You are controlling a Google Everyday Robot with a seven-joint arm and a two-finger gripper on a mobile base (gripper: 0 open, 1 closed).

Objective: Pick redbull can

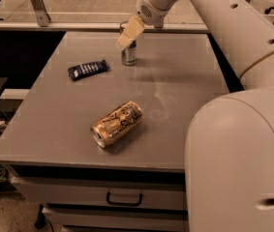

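Observation:
The redbull can (129, 55) stands upright near the far edge of the grey table (185, 86), slim and silver with blue panels. My gripper (129, 33) reaches down from the upper right and covers the can's upper half, so only the lower part and a bit of the rim show. I cannot tell whether it touches the can.
A gold can (117, 123) lies on its side near the table's middle front. A flat dark blue snack wrapper (88, 69) lies left of the redbull can. My large white arm fills the right side. A drawer handle (124, 198) shows below the table's front edge.

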